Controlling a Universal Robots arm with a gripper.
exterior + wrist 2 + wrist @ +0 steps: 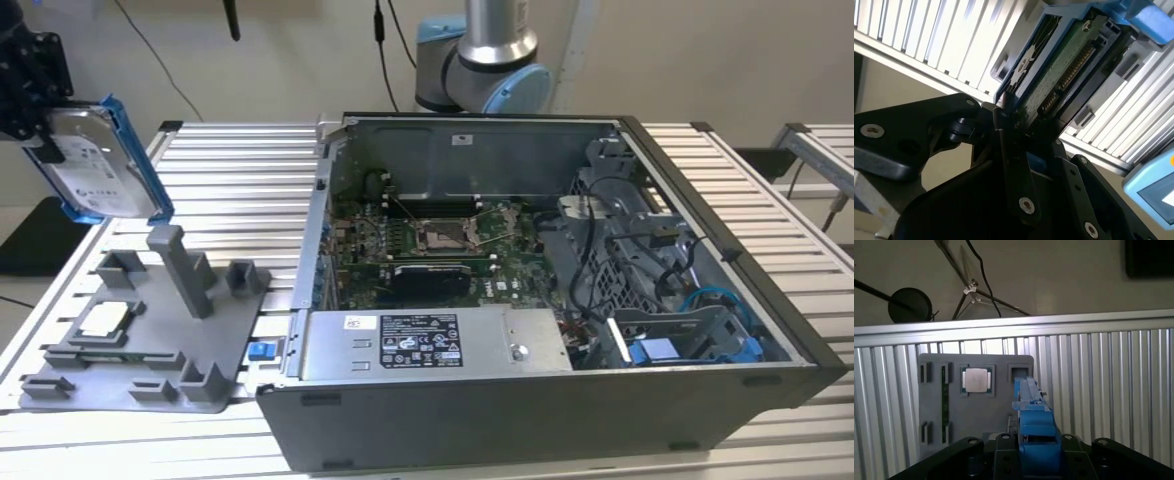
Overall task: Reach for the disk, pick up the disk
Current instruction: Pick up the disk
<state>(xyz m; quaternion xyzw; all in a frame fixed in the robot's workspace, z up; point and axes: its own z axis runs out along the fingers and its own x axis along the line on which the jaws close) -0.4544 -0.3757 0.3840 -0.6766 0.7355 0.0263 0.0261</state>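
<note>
1. The exterior view stands off the arm and looks down at a slant over the open computer case and the whole slatted table. It is the farthest camera.
2. The first wrist view looks almost straight down onto the gray tray, with the disk edge-on close under the lens.
3. The second wrist view sits tight against the gripper, facing the disk's circuit-board side, with slats behind.
4. The exterior and first wrist views share the tray, its square chip and the table. All three show the disk.
</note>
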